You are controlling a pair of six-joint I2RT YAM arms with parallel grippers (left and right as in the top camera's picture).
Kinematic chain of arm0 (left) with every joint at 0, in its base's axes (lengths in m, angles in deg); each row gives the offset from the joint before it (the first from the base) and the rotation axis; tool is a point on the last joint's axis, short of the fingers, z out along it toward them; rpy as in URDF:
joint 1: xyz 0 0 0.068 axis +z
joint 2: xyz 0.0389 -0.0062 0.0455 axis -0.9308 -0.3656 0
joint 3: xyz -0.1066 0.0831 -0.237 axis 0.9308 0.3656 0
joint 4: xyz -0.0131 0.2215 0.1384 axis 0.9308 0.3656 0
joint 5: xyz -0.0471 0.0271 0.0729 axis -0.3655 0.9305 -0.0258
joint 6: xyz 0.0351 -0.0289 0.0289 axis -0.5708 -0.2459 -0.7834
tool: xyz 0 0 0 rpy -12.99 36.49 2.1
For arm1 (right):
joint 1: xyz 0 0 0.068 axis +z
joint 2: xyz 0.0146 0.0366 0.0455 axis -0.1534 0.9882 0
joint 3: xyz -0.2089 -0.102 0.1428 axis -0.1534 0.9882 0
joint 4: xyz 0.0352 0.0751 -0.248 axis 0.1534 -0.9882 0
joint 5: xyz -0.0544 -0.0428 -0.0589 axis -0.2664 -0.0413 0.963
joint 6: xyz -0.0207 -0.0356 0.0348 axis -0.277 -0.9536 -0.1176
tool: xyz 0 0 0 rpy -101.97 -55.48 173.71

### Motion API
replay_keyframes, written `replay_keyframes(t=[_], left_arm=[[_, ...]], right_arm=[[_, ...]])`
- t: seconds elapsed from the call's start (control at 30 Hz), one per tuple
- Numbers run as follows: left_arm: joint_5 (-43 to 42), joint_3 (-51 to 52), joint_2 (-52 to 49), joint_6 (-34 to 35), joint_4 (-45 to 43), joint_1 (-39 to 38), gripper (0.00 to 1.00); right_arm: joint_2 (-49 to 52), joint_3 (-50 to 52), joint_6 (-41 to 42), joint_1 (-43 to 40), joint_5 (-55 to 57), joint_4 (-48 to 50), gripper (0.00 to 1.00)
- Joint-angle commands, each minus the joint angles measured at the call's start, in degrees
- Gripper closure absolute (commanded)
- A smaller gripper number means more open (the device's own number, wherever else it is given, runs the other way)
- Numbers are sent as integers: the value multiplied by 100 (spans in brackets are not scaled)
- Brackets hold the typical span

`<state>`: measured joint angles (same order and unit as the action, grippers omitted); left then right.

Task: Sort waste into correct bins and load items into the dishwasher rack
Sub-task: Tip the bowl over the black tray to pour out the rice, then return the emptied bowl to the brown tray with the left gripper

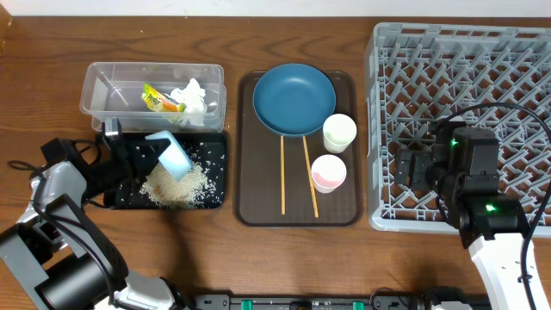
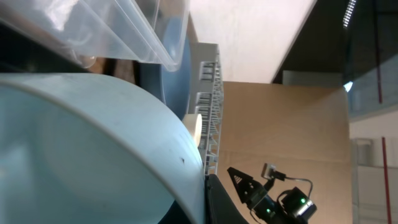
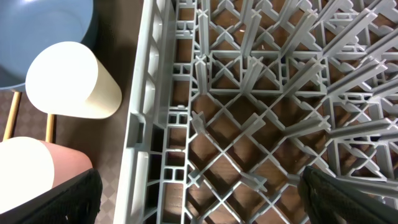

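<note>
Overhead, brown tray (image 1: 248, 208): it lies in the middle of the wooden counter (image 1: 52, 43).
Overhead, left end effector (image 1: 151, 153): left of the brown tray, clamped on the rim of the light blue bowl (image 1: 175, 155).
Overhead, light blue bowl: tipped on its side, held above the black tray (image 1: 217, 146), which sits just left of the brown tray.
Overhead, rice (image 1: 176, 183): a white heap in the black tray, under the bowl.
Overhead, clear box (image 1: 96, 86): left of the brown tray, behind the black tray. The white tissue (image 1: 194, 95) and the yellow-green wrapper (image 1: 158, 98) lie inside it.
Overhead, plate (image 1: 293, 99): dark blue, at the far end of the brown tray.
Overhead, cups: the white cup (image 1: 339, 132) and the pink cup (image 1: 328, 172) stand on the right side of the brown tray.
Overhead, chopsticks (image 1: 282, 176): two, lying side by side on the brown tray, near the cups.
Overhead, rack (image 1: 413, 52): big and grey, right of the brown tray.
Overhead, right end effector (image 1: 411, 165): above the rack, jaws wide apart, holding nothing.
Left wrist view, bowl: it fills the near part of the picture, with the clear box above it.
Right wrist view, fingers (image 3: 348, 196): dark tips far apart, over the rack's edge beside the brown tray and both cups.
</note>
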<state>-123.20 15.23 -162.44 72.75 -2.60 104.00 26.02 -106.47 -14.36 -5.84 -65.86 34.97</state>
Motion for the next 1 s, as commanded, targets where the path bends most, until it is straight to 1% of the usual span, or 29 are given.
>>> replay_keyframes(t=[0.0,0.07,0.1,0.13,0.2,0.23,0.3,0.33,0.37,0.4,0.43,0.47,0.53,0.57,0.6,0.67,0.7,0.73,0.83,0.97], left_arm=[[-426,-4,-24,-275,-114,-37,94],[-72,-2,-26,68,-278,-9,94],[-188,-2,-26,210,-363,0,94],[-546,-2,-26,83,-444,-2,94],[-483,-7,-7,-74,-516,-37,94],[-258,-7,-7,-11,-557,-37,94],[284,-7,-7,638,-531,-37,94],[101,-7,-7,673,-542,-37,94],[-297,-7,-7,461,-597,-52,94],[-485,-7,-7,411,-680,-55,94],[-444,-7,-7,461,-809,-52,94],[-214,-7,-7,614,-874,-35,94],[463,-7,-7,1414,-850,-33,94],[549,-7,-7,1729,-824,-33,94],[350,-7,-4,1731,-852,-35,94],[-304,-7,31,1554,-1003,-87,94],[-483,-9,87,1545,-1034,-146,94],[-459,-9,146,1545,-1034,-197,94],[-103,-9,538,1543,-1034,-509,94],[951,-42,1307,1556,-1040,-1231,94]], right_arm=[[-9,-109,26,42,-22,-2,1],[-9,-109,26,42,-22,0,1],[-9,-109,26,42,-22,-2,1],[-9,-109,26,42,-22,-2,1],[-9,-109,26,42,-22,-4,1],[-9,-109,26,42,-24,-4,1],[-9,-109,26,42,-22,-4,1],[-9,-109,26,42,-24,-4,1],[-9,-109,26,42,-22,-4,1],[-9,-109,26,42,-22,-4,1],[-9,-109,26,42,-22,-4,1],[-9,-109,26,42,-22,-4,1],[-9,-109,28,42,-24,-2,1],[-9,-109,26,42,-22,-4,1],[-9,-109,26,42,-22,-4,1],[-9,-109,26,42,-22,-9,1],[-9,-109,26,42,-22,-9,1],[-9,-109,26,42,-22,-7,1],[-9,-109,26,42,-22,4,1],[-9,-109,26,42,-22,-7,1]])
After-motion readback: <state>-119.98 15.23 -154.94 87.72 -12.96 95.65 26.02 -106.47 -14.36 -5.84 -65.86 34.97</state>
